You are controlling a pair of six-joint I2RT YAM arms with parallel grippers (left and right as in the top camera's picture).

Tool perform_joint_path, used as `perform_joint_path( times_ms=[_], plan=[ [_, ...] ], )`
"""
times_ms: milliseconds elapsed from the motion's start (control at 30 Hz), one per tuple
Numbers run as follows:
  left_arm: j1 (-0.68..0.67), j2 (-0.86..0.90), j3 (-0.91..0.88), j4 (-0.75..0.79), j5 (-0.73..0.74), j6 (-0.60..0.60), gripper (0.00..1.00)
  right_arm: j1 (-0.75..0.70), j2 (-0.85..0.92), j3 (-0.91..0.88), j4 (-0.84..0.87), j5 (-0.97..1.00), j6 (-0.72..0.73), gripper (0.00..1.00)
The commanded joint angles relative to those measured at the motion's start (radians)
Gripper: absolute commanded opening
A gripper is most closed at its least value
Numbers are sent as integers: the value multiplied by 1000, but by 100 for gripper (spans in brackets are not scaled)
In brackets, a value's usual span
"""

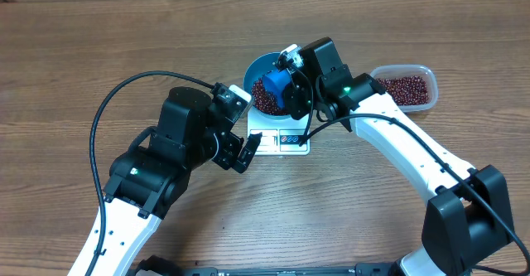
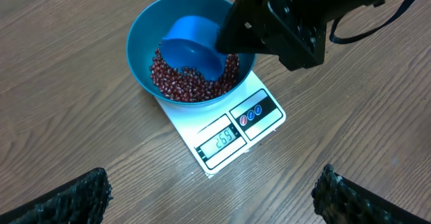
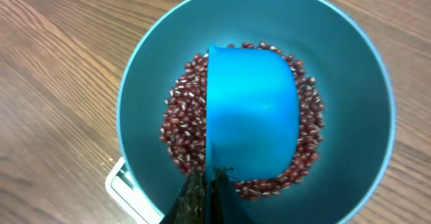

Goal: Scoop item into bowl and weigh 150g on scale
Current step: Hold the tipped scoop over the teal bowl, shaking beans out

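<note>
Overhead: the round deep blue bowl [image 1: 258, 64] stands on the small flat white square scale [image 1: 286, 141] and holds dark red-brown beans [image 1: 263, 95]. The right jaws are clamped on the small blue plastic scoop [image 1: 278, 88], which is inside the bowl. The left jaws stand wide at the scale's left edge. A clear plastic tub [image 1: 418, 70] with more beans sits to the right of the scale on the wooden tabletop [image 1: 83, 52].

Left wrist: the scoop lies tipped over on the beans, and the left jaws hold nothing.

Right wrist: the right jaws pinch the scoop's handle, and beans ring the scoop.
</note>
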Motion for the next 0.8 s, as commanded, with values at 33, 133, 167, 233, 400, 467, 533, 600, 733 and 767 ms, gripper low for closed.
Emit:
perform_joint_path(
  times_ms=[33, 133, 167, 233, 400, 467, 533, 600, 733, 767],
  plan=[
    [3, 2, -4, 1, 15, 19, 100, 3, -3, 2, 7, -49, 69, 4],
    [3, 2, -4, 1, 15, 19, 100, 1, -26, 2, 19, -63, 77, 4],
    [3, 2, -4, 1, 15, 19, 100, 1, -39, 2, 26, -64, 88, 4],
    [3, 2, -4, 1, 14, 19, 99, 0, -60, 2, 39, -66, 107, 4],
    [3, 2, -4, 1, 14, 19, 99, -13, -114, 2, 58, -68, 124, 4],
    [3, 2, -4, 1, 15, 19, 100, -21, -127, 2, 58, -68, 124, 4],
    [3, 2, -4, 1, 15, 19, 100, -28, -133, 2, 58, -68, 124, 4],
    [3, 2, -4, 1, 15, 19, 100, -34, -136, 2, 58, -68, 124, 4],
    [3, 2, -4, 1, 15, 19, 100, -36, -137, 2, 61, -68, 124, 4],
    [3, 2, -4, 1, 15, 19, 99, -36, -137, 2, 61, -68, 124, 4]
  ],
)
